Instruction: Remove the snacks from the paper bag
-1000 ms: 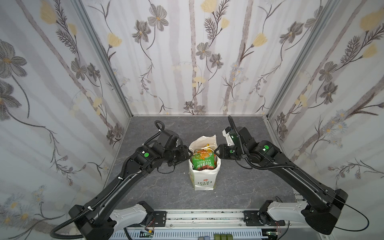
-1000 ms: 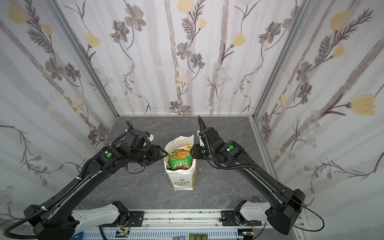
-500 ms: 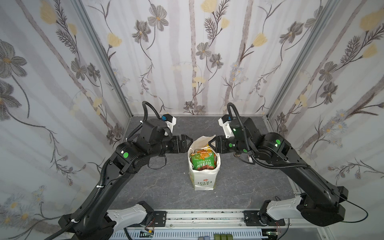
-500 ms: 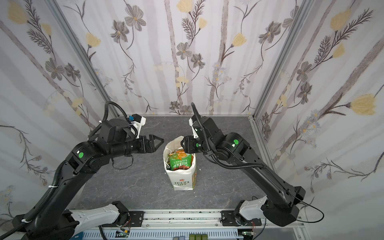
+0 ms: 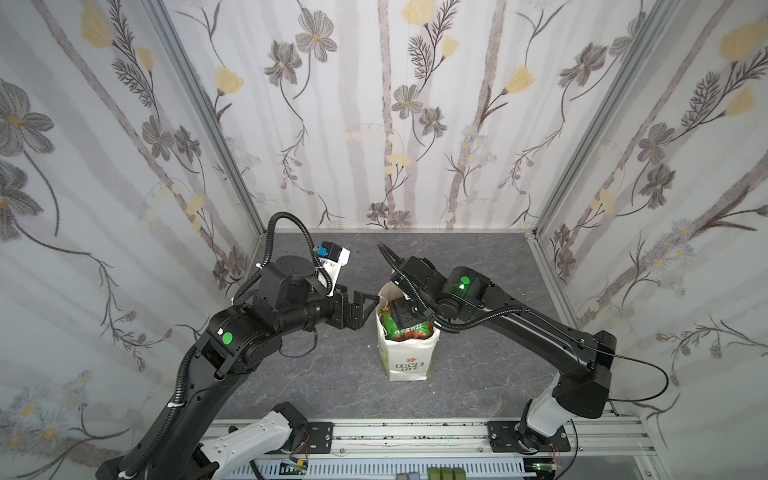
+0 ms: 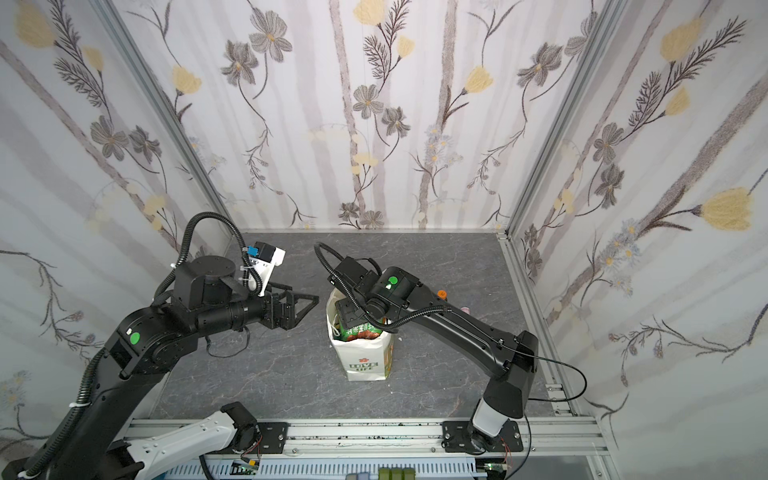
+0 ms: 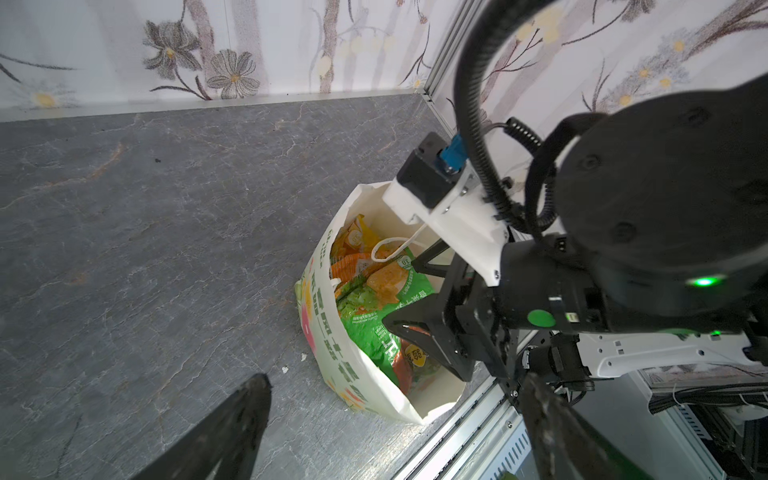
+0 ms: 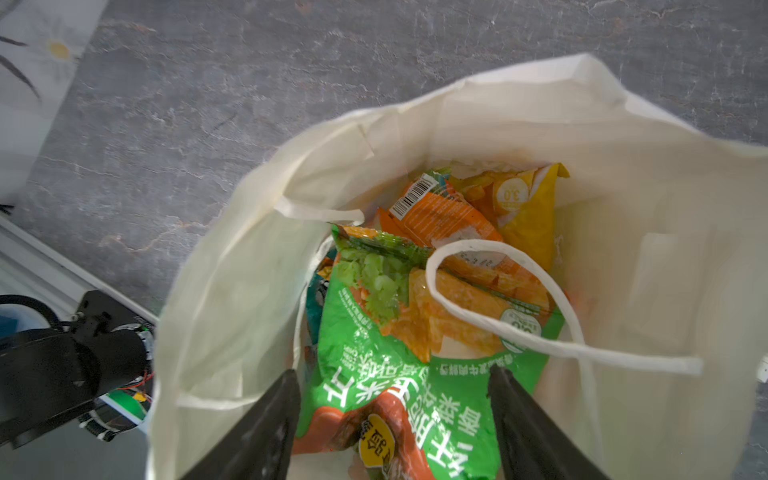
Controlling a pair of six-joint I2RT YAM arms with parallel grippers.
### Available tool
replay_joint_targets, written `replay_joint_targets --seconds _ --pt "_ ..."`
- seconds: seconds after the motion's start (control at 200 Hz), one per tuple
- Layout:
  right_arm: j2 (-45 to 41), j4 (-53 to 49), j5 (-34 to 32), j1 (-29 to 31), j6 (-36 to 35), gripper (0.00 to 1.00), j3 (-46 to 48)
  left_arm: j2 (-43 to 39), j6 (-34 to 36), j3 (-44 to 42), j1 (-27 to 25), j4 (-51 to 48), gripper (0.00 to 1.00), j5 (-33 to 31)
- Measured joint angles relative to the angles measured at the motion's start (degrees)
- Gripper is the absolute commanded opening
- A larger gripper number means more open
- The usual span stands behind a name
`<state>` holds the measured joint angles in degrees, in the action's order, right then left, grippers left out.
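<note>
The white paper bag (image 5: 409, 365) (image 6: 368, 368) stands upright mid-table with its mouth open. The snacks lie inside: a green packet (image 5: 409, 330) (image 6: 361, 332) (image 8: 374, 340) on top, with an orange one (image 8: 440, 212) and a yellow one (image 8: 528, 216) behind it. My right gripper (image 5: 403, 313) (image 6: 349, 311) (image 8: 393, 374) points down into the bag's mouth, open, its fingers apart on either side of the green packet. My left gripper (image 5: 374, 305) (image 6: 309, 307) (image 7: 392, 384) hovers beside the bag's upper left rim, open and empty. In the left wrist view the bag (image 7: 328, 332) lies ahead of that gripper.
A string handle (image 8: 498, 328) lies looped over the packets. A small orange-capped thing (image 6: 441, 294) stands behind the right arm. Flowered walls close in the left, back and right. A metal rail (image 5: 415, 432) runs along the front edge.
Both grippers have left the sides of the bag's rim and opened. The left one drew back to the left; the right one swung over the bag's mouth and points down.
</note>
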<state>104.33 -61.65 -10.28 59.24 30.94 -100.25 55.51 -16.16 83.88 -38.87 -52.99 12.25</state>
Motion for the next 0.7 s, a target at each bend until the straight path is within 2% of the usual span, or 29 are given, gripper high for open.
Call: replay_joint_targets --seconds 0.18,0.29,0.505,0.699 --pt "1.1 0.5 -0.6 0.1 0.1 0.78 4.2 -3.0 1.1 -1.9 0.0 -0.4 0.96 0.0" --pt "2.1 1.2 -0.8 0.1 1.2 0.73 4.9 -3.8 1.8 -2.6 0.0 -0.4 0.98 -0.2" --pt "4.0 3.3 -3.1 0.2 3.1 0.47 5.1 -5.0 2.4 -3.0 0.0 -0.2 1.0 -0.5" --pt "4.4 4.4 -3.6 0.2 3.5 0.17 5.3 -6.8 1.0 -3.9 0.0 0.3 1.0 -2.0"
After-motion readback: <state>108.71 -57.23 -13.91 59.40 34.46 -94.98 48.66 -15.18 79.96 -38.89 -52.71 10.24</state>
